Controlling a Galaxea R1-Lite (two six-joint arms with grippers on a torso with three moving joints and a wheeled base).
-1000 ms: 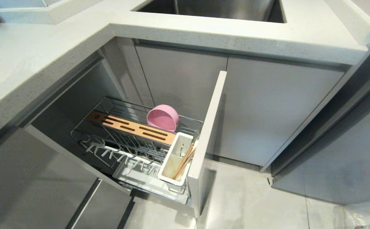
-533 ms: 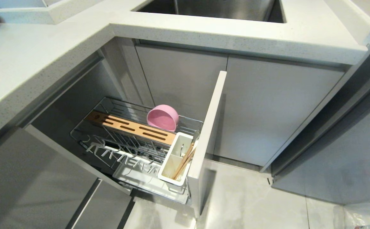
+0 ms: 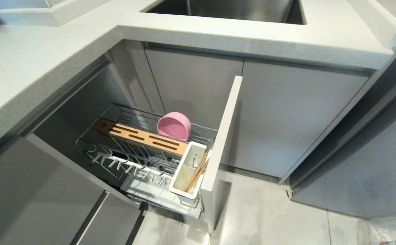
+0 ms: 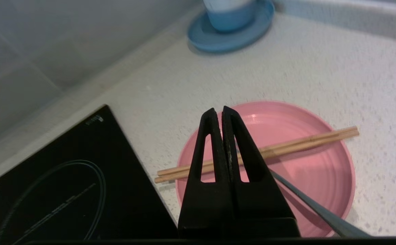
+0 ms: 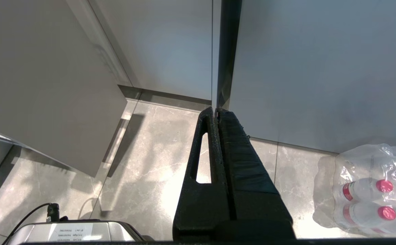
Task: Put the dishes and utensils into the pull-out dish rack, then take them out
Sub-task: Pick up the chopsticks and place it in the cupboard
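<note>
Hovering, left claw [image 4: 218, 114]: tips pressed together, empty, over plate [image 4: 307, 190] carrying chopsticks [image 4: 300, 144] and fork [image 4: 320, 212] on worktop [image 4: 320, 68].
Bowl [image 3: 174, 126]: in rack [image 3: 143, 149], 12 o'clock of caddy [image 3: 187, 175].
Right claw [image 5: 216, 114]: tips together, above floor [image 5: 150, 163].

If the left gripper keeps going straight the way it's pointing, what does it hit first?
Most likely the pair of light wooden chopsticks lying across the flat pink round plate. The shut left gripper points at them from above; depth is hard to judge.
</note>
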